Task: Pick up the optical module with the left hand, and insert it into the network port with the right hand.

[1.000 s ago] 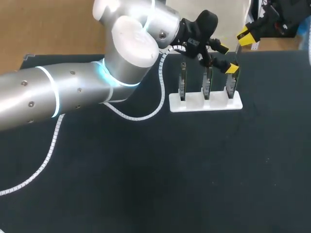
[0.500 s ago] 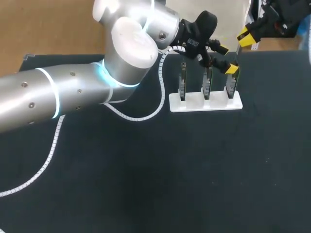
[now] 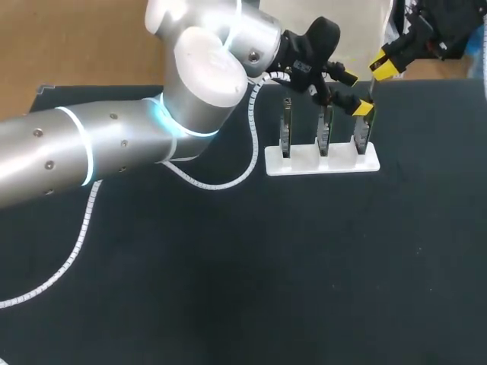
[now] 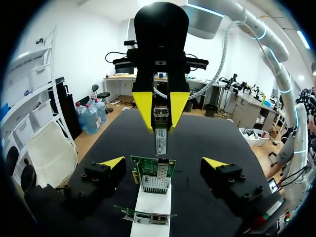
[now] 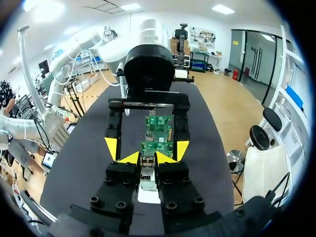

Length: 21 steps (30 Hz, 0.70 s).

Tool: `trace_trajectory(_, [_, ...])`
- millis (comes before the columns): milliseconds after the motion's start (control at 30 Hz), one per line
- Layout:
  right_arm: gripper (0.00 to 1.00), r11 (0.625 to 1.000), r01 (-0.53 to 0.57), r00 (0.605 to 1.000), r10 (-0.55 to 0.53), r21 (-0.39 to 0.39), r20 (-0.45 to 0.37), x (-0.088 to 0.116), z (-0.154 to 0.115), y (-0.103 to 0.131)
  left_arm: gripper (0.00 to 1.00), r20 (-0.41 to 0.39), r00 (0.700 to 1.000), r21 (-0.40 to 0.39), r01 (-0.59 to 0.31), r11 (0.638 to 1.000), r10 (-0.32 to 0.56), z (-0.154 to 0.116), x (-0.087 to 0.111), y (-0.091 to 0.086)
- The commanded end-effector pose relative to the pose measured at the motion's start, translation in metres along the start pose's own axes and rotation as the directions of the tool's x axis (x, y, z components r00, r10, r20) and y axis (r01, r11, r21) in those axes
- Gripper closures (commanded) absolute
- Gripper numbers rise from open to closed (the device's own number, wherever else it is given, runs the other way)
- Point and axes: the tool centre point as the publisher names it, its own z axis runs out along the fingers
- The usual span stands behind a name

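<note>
Evidently for insertion, the right gripper (image 4: 161, 129) pinches the optical module (image 4: 161, 141) above the network card (image 4: 154, 178); the left gripper (image 4: 164, 162), wide open, straddles it.

Optical module (image 5: 147, 173) half-hidden in right tool (image 5: 147, 158)

Silver optical module (image 4: 161, 143), vertical, clamped in right gripper (image 4: 161, 121), just above network port (image 4: 157, 183) on upright green card (image 4: 148, 167), 1 of 3 in white stand (image 4: 150, 207).
</note>
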Motion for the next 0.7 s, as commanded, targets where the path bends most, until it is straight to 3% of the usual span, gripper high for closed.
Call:
trace_trajectory(33, [1.0, 1.0, -0.002, 1.0, 0.002, -0.001, -0.009, -0.0002, 0.0023, 0.0013, 0.0, -0.004, 1.0, 0.0, 0.001, 1.0, -0.001, 0.0, -0.0007, 0.0002])
trace_trajectory(700, [1.0, 1.0, -0.03, 0.999, 0.03, 0.007, -0.026, 0.0097, 0.0122, 0.0073, 0.0, -0.004, 1.0, 0.0, 0.001, 1.0, -0.001, 0.0, -0.0007, 0.0002])
